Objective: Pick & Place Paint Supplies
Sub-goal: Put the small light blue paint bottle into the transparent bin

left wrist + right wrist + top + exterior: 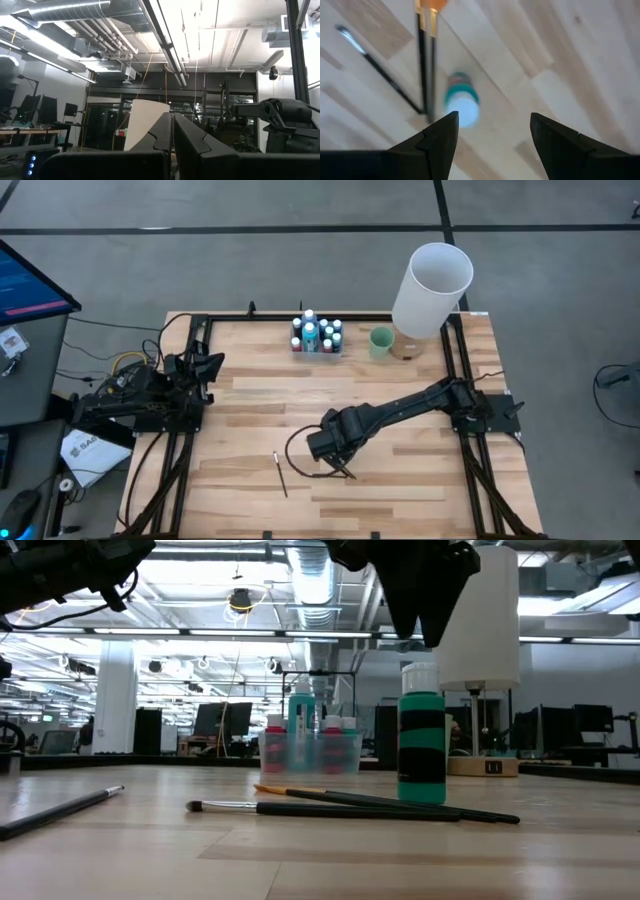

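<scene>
One teal paint bottle [461, 100] stands upright mid-table, two brushes [380, 806] lying just beside it; the right gripper [492, 137] hovers overhead, fingers spread (left gripper [172, 135] clenched, parked aside) and should center over the cap before descending, sparing the brushes

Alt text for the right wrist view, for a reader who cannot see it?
Seen from above, the right claw hangs open over a pale wooden table, its dark fingers framing an upright teal paint bottle with a white cap. Thin dark-handled brushes lie beside the bottle, one with an orange tip.
</scene>
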{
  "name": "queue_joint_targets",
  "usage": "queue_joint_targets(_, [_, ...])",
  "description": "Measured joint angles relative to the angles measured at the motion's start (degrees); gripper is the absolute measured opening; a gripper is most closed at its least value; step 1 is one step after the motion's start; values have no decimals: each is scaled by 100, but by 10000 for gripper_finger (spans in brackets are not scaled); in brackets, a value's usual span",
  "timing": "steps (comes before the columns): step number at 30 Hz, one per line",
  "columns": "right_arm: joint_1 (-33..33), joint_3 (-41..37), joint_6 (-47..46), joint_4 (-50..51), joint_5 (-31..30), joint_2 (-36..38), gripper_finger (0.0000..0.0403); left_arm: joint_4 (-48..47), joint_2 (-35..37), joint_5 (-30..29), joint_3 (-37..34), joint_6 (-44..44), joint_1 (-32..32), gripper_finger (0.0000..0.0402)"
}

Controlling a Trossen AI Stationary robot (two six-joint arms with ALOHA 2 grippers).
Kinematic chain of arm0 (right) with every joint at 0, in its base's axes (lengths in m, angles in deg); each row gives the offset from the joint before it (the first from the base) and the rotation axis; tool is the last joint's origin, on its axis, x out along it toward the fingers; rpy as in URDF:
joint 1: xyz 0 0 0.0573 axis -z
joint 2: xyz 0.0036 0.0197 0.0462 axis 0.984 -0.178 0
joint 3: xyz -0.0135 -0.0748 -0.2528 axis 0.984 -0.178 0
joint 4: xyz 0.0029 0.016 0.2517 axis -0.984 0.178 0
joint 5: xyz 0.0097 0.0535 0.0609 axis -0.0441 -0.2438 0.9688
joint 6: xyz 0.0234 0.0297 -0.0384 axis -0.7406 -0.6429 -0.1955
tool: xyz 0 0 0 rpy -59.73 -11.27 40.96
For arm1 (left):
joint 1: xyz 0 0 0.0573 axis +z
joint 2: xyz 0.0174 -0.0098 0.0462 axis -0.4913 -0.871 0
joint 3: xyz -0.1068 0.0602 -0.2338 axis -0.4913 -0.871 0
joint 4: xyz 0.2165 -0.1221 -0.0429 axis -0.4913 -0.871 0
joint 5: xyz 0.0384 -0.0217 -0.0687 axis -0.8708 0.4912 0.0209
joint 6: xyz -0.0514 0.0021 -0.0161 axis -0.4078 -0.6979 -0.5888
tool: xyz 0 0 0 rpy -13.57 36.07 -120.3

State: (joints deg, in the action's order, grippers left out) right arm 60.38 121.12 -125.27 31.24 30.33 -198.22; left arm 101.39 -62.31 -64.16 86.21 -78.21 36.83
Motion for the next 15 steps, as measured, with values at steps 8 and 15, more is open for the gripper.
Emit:
queue_joint_targets(8, [-348,-991,217,31,-432,711,240,2,0,0,0,-2,1,2])
queue_joint_targets(15, [-336,-3228,-475,-819,-484,2523,240,9,0,2,1,0,0,2])
